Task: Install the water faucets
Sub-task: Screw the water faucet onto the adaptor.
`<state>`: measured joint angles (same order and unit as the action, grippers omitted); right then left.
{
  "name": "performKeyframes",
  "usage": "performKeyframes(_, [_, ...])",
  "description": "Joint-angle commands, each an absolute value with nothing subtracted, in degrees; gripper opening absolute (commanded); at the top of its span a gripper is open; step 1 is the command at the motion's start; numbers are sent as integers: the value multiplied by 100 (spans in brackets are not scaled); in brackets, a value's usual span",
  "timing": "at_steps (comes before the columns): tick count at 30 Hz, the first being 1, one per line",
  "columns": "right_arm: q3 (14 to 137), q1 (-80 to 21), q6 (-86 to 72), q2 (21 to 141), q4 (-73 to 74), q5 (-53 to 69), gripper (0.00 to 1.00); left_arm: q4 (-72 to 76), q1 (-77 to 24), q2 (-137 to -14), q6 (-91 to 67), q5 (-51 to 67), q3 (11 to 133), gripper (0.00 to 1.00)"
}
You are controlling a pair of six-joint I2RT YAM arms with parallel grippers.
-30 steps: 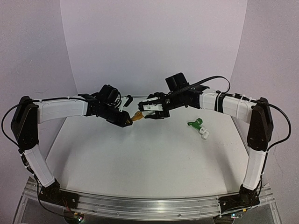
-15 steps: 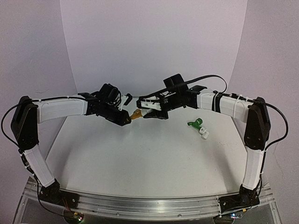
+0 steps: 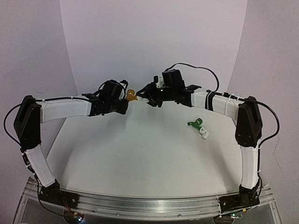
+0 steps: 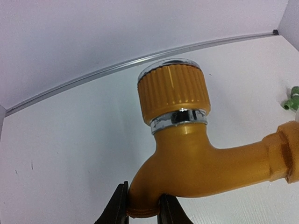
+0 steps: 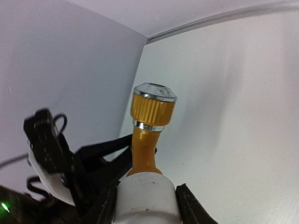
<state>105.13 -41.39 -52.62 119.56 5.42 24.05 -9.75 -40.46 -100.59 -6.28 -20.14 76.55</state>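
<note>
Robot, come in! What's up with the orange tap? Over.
Left gripper shut on orange faucet at spout. Right gripper shut on white fitting at its other end. Green faucet lies apart on table; nothing blocking.

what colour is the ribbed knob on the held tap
Orange-yellow ribbed plastic knob, silver ring beneath; clearest in left wrist view.

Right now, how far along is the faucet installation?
Done: nothing clearly finished. In hand: the orange-yellow faucet is held in the air, the left gripper with jaws shut on its spout, the right gripper shut on the white fitting at its base. Left: the green faucet lies on the table.
</note>
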Motion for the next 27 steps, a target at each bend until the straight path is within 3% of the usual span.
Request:
performKeyframes(1, [11113,-4207,-7817,12102,-821,1995,22,-190,-4194,-10096,-1175,-2769,7945,0])
performKeyframes(3, [11018,-4198,-7655,11998,-668,1849,33,-199,-4196,-10031,-1209,-2768,7839,0])
performKeyframes(5, [10744,-4162,-7401,11822,-525,1776,51,-211,-4191,-9937,-1221,-2717,7694,0])
performKeyframes(9, [10346,-4055,-5904,11460,-504,2036,80,-646,-4120,-9876,-1226,-2216,7655,0])
performKeyframes(13, [10099,-3999,-3116,10874,-126,2148,94,-847,-4098,-9760,-1165,-1808,7393,0])
performKeyframes(22, [9083,-4051,3964,9817,1353,3107,96,-1399,-4089,-9533,-854,-297,7393,0])
performKeyframes(27, [8972,-4061,6418,9714,1867,3369,96,-1625,-4090,-9501,-703,220,7409,0])
